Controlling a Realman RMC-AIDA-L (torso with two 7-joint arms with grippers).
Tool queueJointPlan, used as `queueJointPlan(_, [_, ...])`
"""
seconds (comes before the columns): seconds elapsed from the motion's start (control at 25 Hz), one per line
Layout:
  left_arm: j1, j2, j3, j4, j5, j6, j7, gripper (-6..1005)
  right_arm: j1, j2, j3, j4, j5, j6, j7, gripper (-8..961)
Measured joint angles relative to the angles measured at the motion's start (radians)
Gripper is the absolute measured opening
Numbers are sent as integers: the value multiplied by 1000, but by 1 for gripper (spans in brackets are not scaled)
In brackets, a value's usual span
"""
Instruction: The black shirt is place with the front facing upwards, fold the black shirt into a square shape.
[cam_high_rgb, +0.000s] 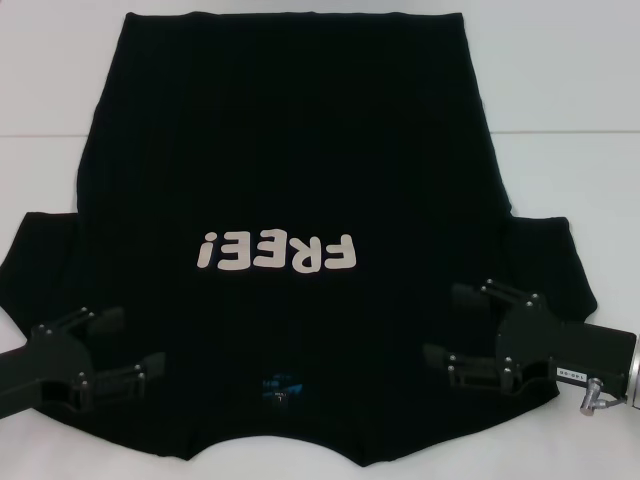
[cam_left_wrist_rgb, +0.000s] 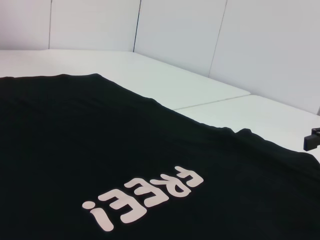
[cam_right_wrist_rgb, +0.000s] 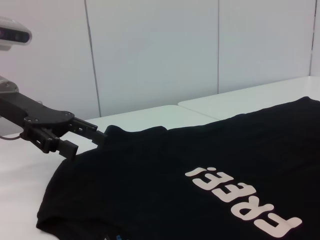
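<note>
Left gripper: jaws spread wide, nothing between them; it hovers over the shoulder of the shirt on the robot's left, beside the FREE! lettering and nearer the robot than it; the fingers point inward toward the lettering, which looks like a stance for pinching the cloth at the shoulder.
Right gripper: also wide open and empty; it sits over the opposite shoulder, level with its partner across the lettering; the mirrored pose suggests the two arms mean to take hold together, so one side does not drag the other.
Contact: I cannot tell whether either set of fingertips touches the fabric or hangs just above it.
Black shirt: lies flat and face up on the white table; the lettering reads upside down from the head view, so the collar is toward the robot and the hem away from it; a small blue neck label shows between the lettering and the near edge; both sleeves lie spread out to the sides of the lettering.
Stage, as I judge it: no fold made yet; the shirt is laid out whole and the grasp is about to be taken.
Risk: a shallow pinch could lift only the top layer.
</note>
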Motion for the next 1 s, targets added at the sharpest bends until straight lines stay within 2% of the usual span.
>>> queueJointPlan(0.4, [0, 0, -9, 0, -2, 12, -25, 931, -3, 0, 0, 0, 0, 0, 0, 941])
queueJointPlan(0.56, [-13, 11, -47, -1, -2, 33, -173, 930, -3, 0, 0, 0, 0, 1, 0, 941])
queueJointPlan(0.76, [-43, 65, -55, 32, 1, 84, -562, 928, -1, 0, -1, 0, 0, 0, 21, 942])
queueJointPlan(0.88, [-53, 101, -71, 69, 10, 71, -840, 927, -1, -1, -3, 0, 0, 0, 30, 942])
queueJointPlan(1.0, [-62, 127, -120, 90, 61, 18, -1076, 926, 0, -2, -4, 0, 0, 1, 31, 942])
